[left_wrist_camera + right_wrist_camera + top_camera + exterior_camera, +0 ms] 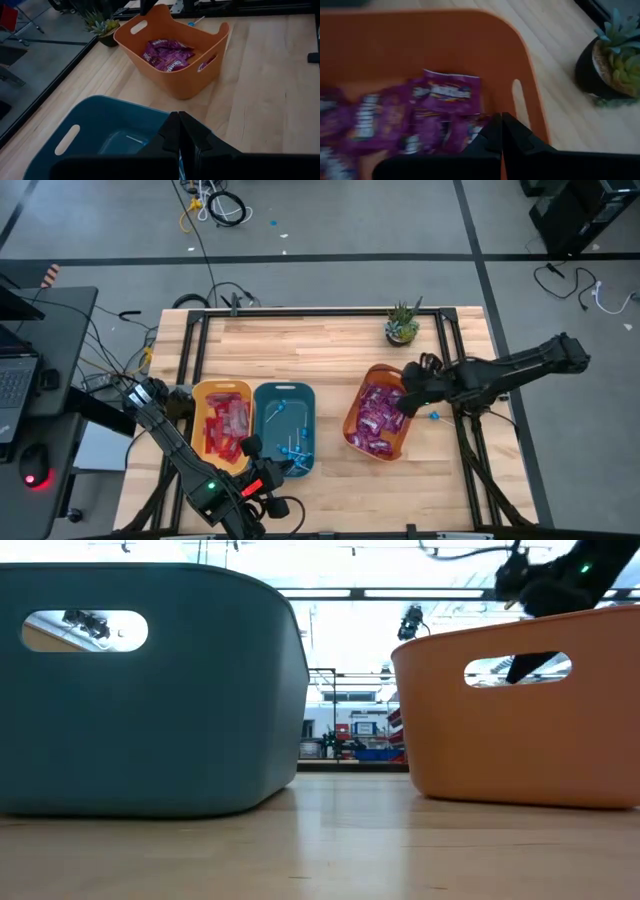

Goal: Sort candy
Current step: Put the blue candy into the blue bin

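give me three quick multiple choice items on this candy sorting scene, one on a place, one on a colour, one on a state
1. Where is the right hand?
A over the orange bin
B over the yellow bin
C beside the laptop

2. What colour are the packets in the orange bin?
A red
B purple
C green

3. How are the left hand's fingers?
A wide open
B shut
C holding a plant

Answers: 1 A, the high view shows it at that bin's rim. 2 B, seen from above and from both wrists. 3 B, its wrist view shows the tips meeting.

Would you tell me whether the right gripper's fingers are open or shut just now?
Shut: in the right wrist view the right gripper has both dark fingertips pressed together, nothing between them, above the purple packets in the orange bin.
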